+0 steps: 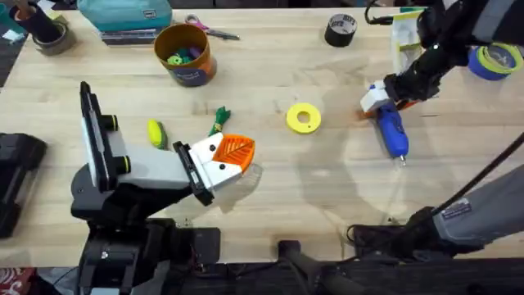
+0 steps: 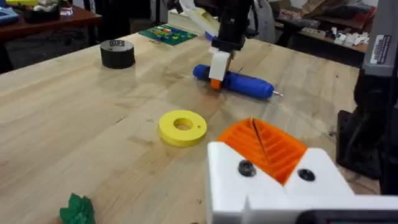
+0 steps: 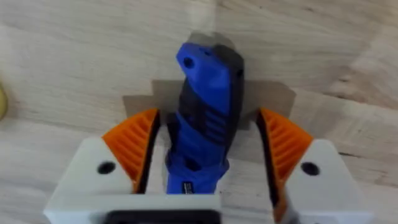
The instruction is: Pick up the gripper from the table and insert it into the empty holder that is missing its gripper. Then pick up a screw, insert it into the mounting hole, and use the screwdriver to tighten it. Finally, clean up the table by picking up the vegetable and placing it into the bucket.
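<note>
The desk (image 1: pixel 270 197) is a wide butcher-block top in pale wood, and from above the left arm lies low across its near left part, its white pincer (image 1: pixel 232 162) pointing toward the middle with one ribbed orange pad on top. Its own wrist camera looks over that pad (image 2: pixel 264 146) and two dark screws in the white mount, but I cannot tell how wide this pincer stands. The right arm reaches in from the right, and its pincer (image 1: pixel 385 102) sits over the rear end of the screwdriver (image 1: pixel 391 131). The overhead picture gives only white and a bit of orange there; the right wrist camera shows the blue and black handle (image 3: pixel 202 112) lying between two orange ribbed pads (image 3: pixel 134 146), the jaws wide, with a gap on each side of it. The left wrist camera shows the screwdriver (image 2: pixel 239 82) lying flat, its thin metal bit pointing away from that pincer. The mustard-orange bucket (image 1: pixel 186 54) stands at the far left-centre, with small coloured pieces inside and a dark label. A yellow flat ring (image 1: pixel 303 117) lies near the middle, a black tape roll (image 1: pixel 341 29) far back. The vegetable (image 1: pixel 219 120), small, green and leafy, lies just beyond the left pincer, well apart from the bucket.
</note>
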Motion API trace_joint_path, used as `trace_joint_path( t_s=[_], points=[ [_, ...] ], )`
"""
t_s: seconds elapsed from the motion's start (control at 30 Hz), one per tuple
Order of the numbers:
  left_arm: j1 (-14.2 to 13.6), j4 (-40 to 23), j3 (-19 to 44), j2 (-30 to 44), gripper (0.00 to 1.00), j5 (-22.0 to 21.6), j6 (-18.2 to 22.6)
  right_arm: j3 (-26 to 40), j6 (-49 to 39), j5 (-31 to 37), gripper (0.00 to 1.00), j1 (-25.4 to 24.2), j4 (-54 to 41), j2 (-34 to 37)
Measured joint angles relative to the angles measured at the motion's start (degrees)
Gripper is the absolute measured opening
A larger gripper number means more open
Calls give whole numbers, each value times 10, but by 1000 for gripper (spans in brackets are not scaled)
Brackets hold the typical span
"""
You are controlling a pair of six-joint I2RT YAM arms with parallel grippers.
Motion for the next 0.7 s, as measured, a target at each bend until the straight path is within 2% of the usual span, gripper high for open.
trace_joint_path(
  t_s=[0.03,0.07,0.2,0.23,0.57,0.7],
  points=[
    [0,0,0,0,4,0,0,0,0,2,845,0,1,0],
    [0,0,0,0,4,0,0,0,0,4,709,-1,3,1],
    [0,0,0,0,4,0,0,0,0,3,97,-3,7,4],
    [0,0,0,0,4,0,0,0,2,2,37,-3,8,6],
    [0,0,0,0,4,0,0,1,5,1,25,-3,10,5],
    [0,0,0,0,4,0,0,12,10,-6,25,-3,13,-19]
  ],
)
